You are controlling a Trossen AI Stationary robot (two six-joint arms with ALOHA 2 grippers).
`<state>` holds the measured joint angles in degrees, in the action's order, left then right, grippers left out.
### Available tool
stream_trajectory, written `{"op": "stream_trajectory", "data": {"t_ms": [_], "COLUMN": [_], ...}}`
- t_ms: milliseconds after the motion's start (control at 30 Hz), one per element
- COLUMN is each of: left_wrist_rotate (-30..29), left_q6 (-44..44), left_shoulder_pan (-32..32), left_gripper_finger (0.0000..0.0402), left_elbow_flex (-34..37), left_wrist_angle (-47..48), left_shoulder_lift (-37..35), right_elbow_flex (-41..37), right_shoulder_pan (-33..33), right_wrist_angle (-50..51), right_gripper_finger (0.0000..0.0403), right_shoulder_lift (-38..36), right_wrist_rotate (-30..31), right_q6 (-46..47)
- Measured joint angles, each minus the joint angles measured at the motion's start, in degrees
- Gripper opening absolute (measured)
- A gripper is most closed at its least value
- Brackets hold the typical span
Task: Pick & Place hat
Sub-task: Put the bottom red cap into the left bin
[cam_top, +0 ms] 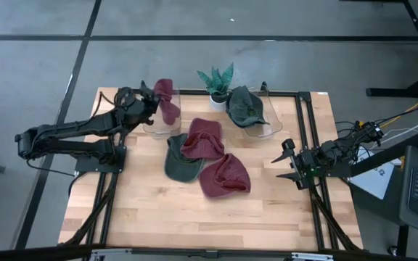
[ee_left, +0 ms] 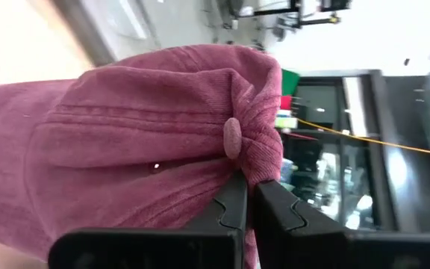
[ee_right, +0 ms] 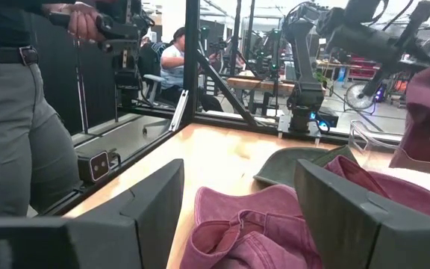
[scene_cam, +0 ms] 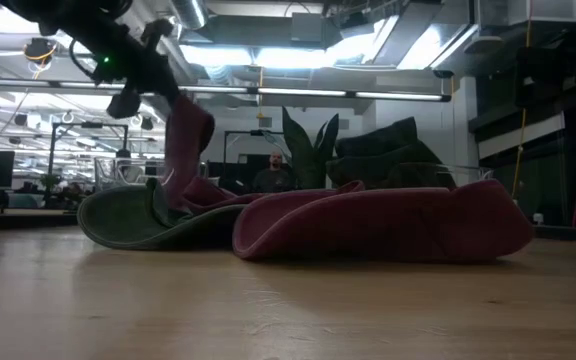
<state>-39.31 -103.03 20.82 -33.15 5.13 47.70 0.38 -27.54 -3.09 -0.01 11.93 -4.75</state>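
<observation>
My left gripper [cam_top: 153, 102] is shut on a maroon hat [cam_top: 167, 98], which it holds over a clear container [cam_top: 158, 127] at the far left of the table. In the low view that hat [scene_cam: 184, 150] hangs below the gripper [scene_cam: 160, 92]. On the wood lie a dark green hat [cam_top: 178, 164] and two more maroon hats [cam_top: 203, 139] [cam_top: 225, 176], overlapping one another. At the table's right side my right gripper [cam_top: 290, 164] stands open with nothing between its fingers, pointing toward the pile. My left gripper pinches a bunched fold of the crown [ee_left: 263, 168], right beside the hat's top button [ee_left: 232, 138], between its two fingers. The fingers [ee_left: 234, 205] come from the table's left, nearly level. The hat hangs down from them, slack. Whether its lower end touches the container, I cannot tell.
A second clear container [cam_top: 261, 127] at the far right holds another dark green hat [cam_top: 245, 107]. A potted plant [cam_top: 217, 81] stands at the far edge between the containers. Black frame rails [cam_top: 305, 130] run along the table's sides. A person [ee_right: 21, 112] stands beyond the table.
</observation>
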Motion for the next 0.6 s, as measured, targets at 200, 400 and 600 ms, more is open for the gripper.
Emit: {"op": "stream_trajectory", "data": {"t_ms": [200,400,600], "left_wrist_rotate": [0.55,1.73,2.48], "left_q6": [5.9,4.84,2.79], "left_shoulder_pan": [0.0,0.0,0.0], "left_gripper_finger": [0.0005,0.0008,0.001], "left_elbow_flex": [0.0,0.0,0.0], "left_wrist_angle": [-5.15,0.2,5.84], "left_shoulder_lift": [0.02,0.04,0.04], "right_elbow_flex": [0.0,0.0,0.0], "right_shoulder_pan": [-0.01,0.0,-0.01], "right_wrist_angle": [0.0,0.0,0.0], "right_gripper_finger": [0.0252,0.0252,0.0252], "right_shoulder_lift": [0.0,0.0,0.0], "right_wrist_rotate": [0.01,0.01,0.01], "right_q6": [0.0,0.0,0.0]}}
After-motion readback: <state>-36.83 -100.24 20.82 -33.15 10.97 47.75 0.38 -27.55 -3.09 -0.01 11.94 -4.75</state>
